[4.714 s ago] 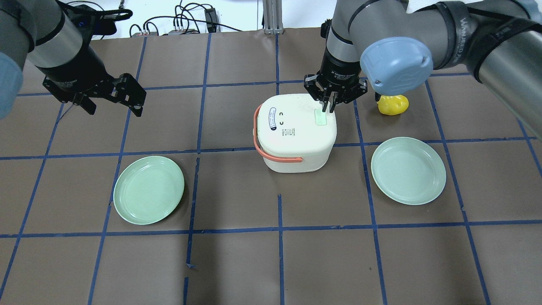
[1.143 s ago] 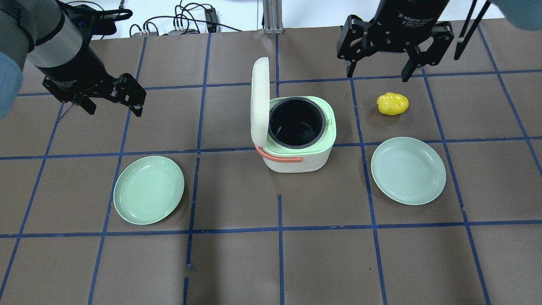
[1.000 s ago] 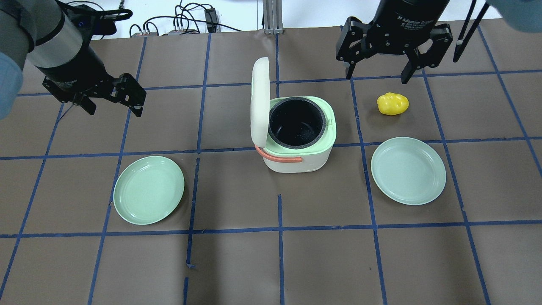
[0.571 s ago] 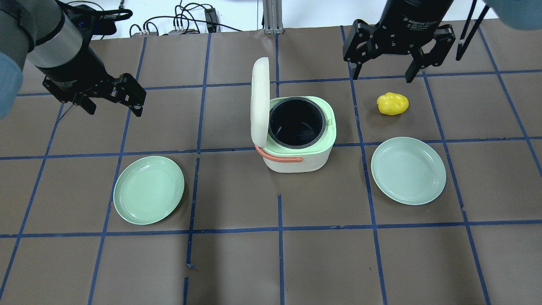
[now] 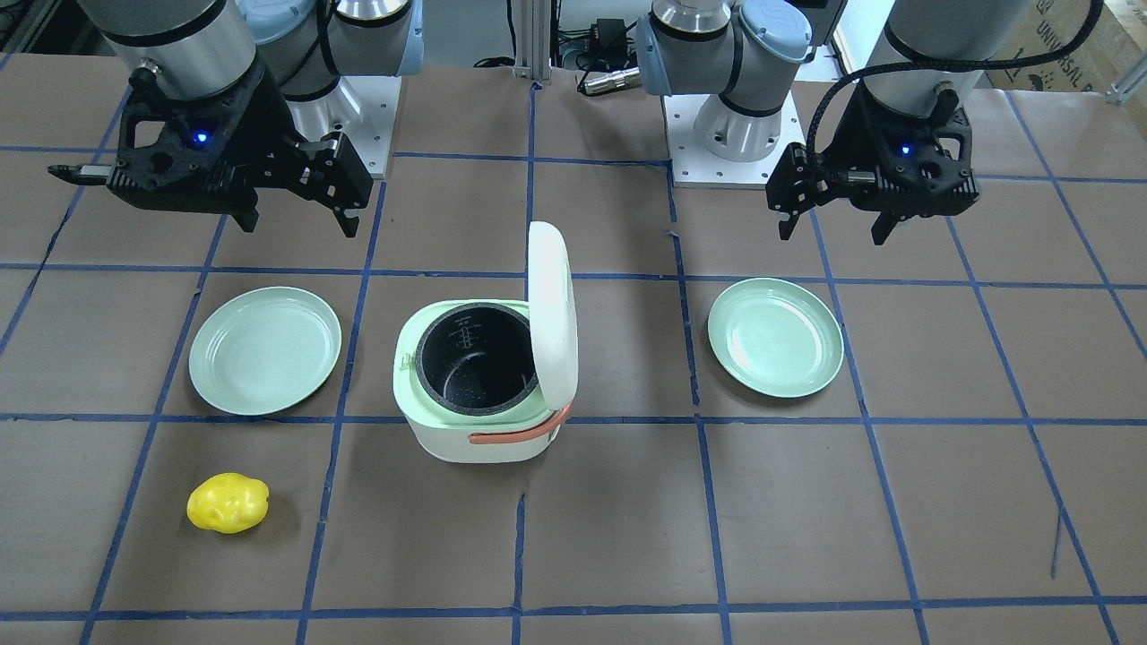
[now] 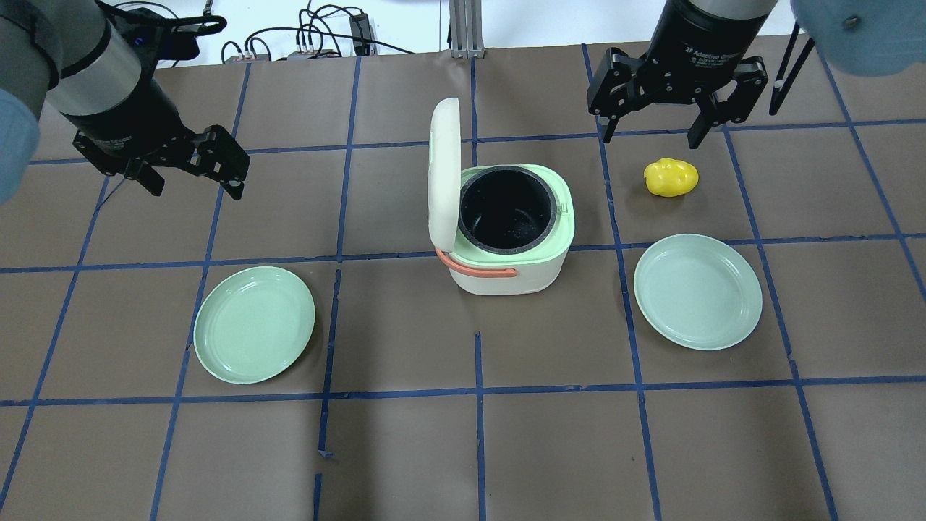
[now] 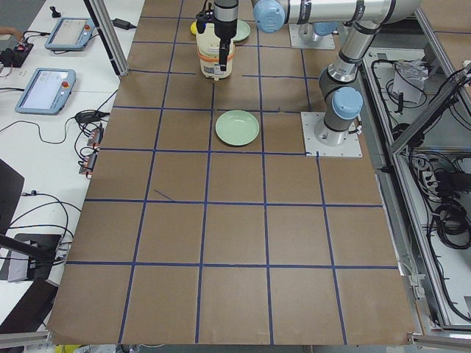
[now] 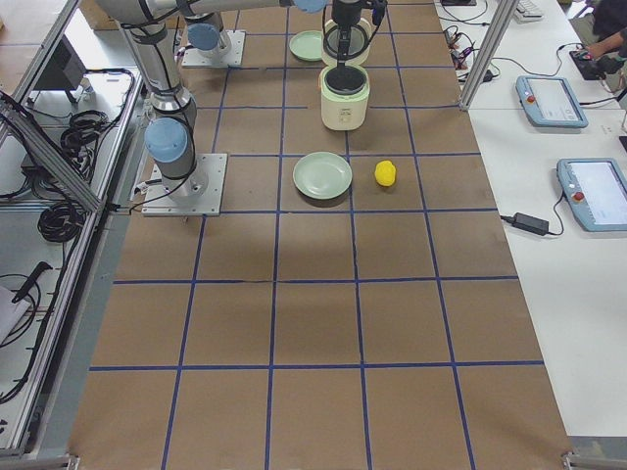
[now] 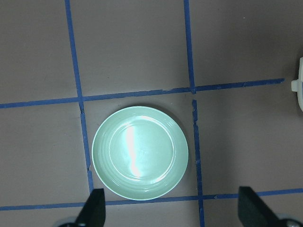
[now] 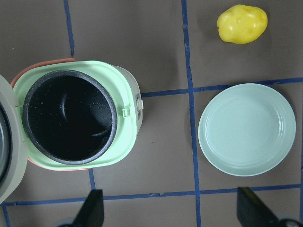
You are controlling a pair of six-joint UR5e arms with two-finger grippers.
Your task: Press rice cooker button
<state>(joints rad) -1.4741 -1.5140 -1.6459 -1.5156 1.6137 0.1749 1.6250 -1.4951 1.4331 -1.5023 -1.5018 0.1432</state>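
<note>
One table (image 6: 405, 449), brown paper gridded in blue tape. Two black grippers hover at the far side: left gripper (image 6: 197, 189) and right gripper (image 6: 650, 139), both spread wide, gripping nothing. One boxy, round-cornered white rice cooker (image 6: 506, 282) sits mid-table, lid (image 6: 443, 174) upright, dark round pot (image 6: 506, 213) exposed. Two smooth round green plates flank it, left plate (image 6: 254, 324) and right plate (image 6: 697, 291) — and one lumpy yellow potato (image 6: 671, 177) lies far right.
</note>
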